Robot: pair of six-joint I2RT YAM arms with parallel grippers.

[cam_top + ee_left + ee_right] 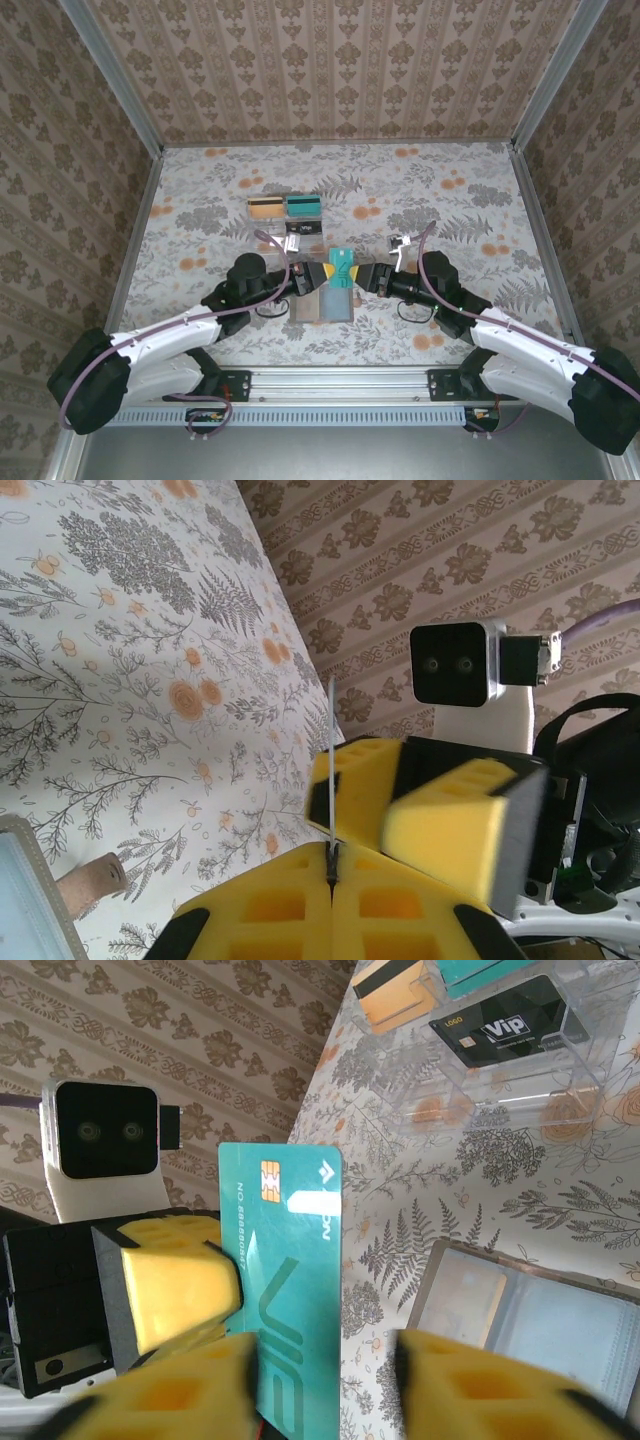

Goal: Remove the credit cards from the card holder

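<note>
A teal credit card (341,266) is held nearly flat above the table between my two grippers. My left gripper (322,276) is shut on its left edge; in the left wrist view the card (331,742) shows edge-on as a thin line rising from the closed jaws (332,875). My right gripper (362,277) is open, and in the right wrist view the card (292,1260) sits beside one finger of the gripper (325,1352) with a wide gap to the other. The card holder (322,304) lies open and flat just below them, its grey panels (535,1310) facing up.
A clear acrylic stand (286,208) at the back holds an orange card (393,990) and a teal one, with a black VIP card (508,1028) in a second clear holder in front. Patterned walls enclose the floral table on three sides.
</note>
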